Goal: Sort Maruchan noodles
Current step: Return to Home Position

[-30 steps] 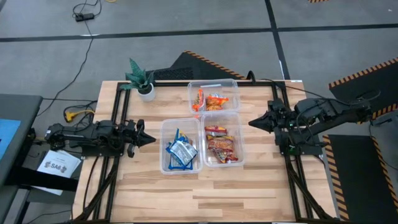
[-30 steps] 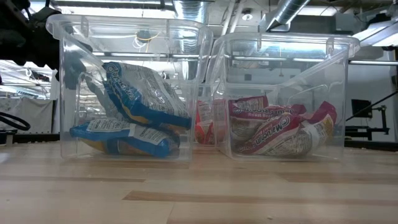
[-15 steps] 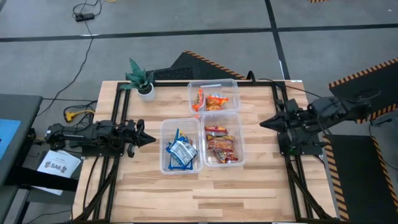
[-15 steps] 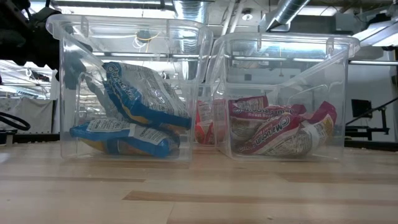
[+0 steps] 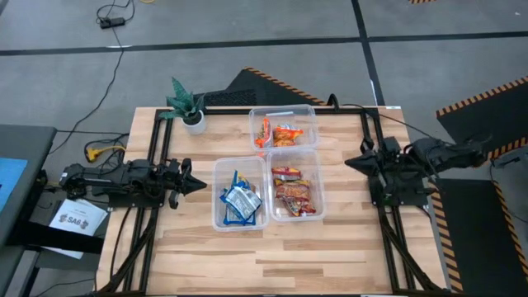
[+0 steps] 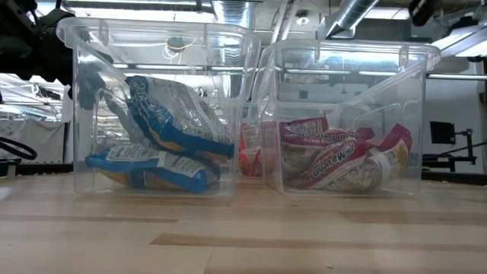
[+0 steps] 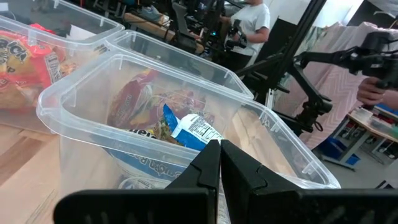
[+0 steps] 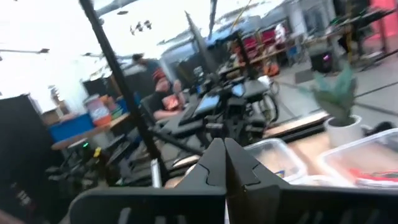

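Note:
The Maruchan noodles lie sorted in three clear tubs at mid-table. Blue-and-white packets (image 5: pixel 240 200) (image 6: pixel 163 129) (image 7: pixel 189 127) fill the near-left tub. Red packets (image 5: pixel 294 195) (image 6: pixel 335 156) fill the near-right tub, and orange packets (image 5: pixel 281 134) lie in the far tub. My left gripper (image 5: pixel 200 185) (image 7: pixel 219 155) is shut, level, just left of the blue tub, apart from it. My right gripper (image 5: pixel 347 162) (image 8: pixel 224 152) is shut too, and hovers right of the tubs near the table's right side.
A small potted plant (image 5: pixel 188 105) (image 8: pixel 339 106) stands at the far left corner. The tubs' rims (image 5: pixel 265 153) nearly meet. Bare wood (image 5: pixel 264 256) lies along the near edge. People and equipment show in the room beyond the table.
My right gripper has drawn back from the tubs toward the table's right edge, its arm folding in. The left arm and the packets have stayed put.

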Motion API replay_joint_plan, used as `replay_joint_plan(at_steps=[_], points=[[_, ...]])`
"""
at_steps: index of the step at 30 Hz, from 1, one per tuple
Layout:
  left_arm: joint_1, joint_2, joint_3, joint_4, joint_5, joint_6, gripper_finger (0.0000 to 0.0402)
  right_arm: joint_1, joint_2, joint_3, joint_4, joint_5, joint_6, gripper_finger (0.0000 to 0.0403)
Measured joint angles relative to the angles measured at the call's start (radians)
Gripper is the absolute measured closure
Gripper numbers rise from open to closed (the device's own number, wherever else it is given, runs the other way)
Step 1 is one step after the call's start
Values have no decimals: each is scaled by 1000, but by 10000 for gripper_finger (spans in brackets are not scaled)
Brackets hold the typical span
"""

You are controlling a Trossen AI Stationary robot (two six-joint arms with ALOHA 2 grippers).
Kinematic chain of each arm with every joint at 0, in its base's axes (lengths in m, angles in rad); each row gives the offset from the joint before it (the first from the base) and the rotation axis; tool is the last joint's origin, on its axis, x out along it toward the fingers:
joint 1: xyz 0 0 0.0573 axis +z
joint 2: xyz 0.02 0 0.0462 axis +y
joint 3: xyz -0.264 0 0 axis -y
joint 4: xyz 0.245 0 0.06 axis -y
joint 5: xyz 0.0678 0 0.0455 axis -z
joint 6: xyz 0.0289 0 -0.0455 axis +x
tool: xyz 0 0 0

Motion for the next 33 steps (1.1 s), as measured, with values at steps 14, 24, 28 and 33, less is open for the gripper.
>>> replay_joint_plan(at_steps=[14, 24, 28, 33], points=[[0, 0, 0, 0, 0, 0, 401, -250, -222, -154, 141, -113, 1, 396], [0, 0, 0, 0, 0, 0, 401, -368, -176, -211, 230, -170, 4, 396], [0, 0, 0, 0, 0, 0, 401, -406, -174, -211, 262, -224, -61, 396], [0, 0, 0, 0, 0, 0, 401, -415, -177, -211, 242, -253, -110, 396]])
